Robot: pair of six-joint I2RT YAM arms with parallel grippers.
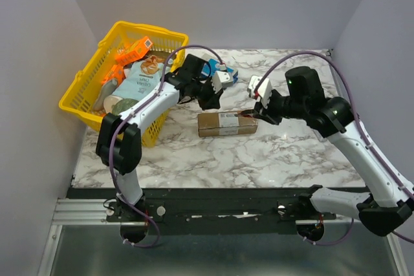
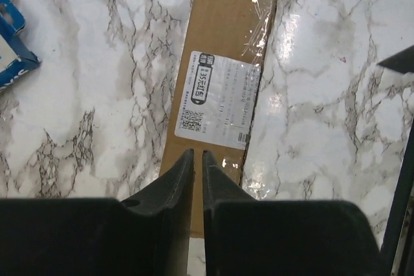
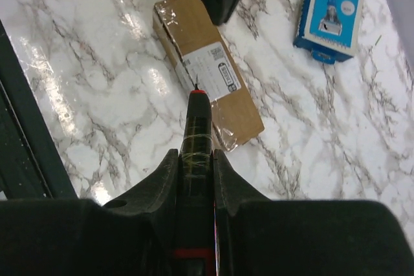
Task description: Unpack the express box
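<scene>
The counter [image 1: 284, 153] carries the express box [image 1: 226, 123] at centre, tape intact, all unpacking outstanding. At its 11 o'clock my left end effector [image 2: 198, 158] hovers barely parted, empty. At 3 o'clock my right end effector [image 3: 195, 159] clamps a red-tipped tool [image 3: 196, 121].

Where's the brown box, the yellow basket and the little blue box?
brown box [image 1: 229, 119]: top view, its white label.
yellow basket [image 1: 83, 88]: top view, its left wall.
little blue box [image 3: 333, 11]: right wrist view, its blue front.
</scene>
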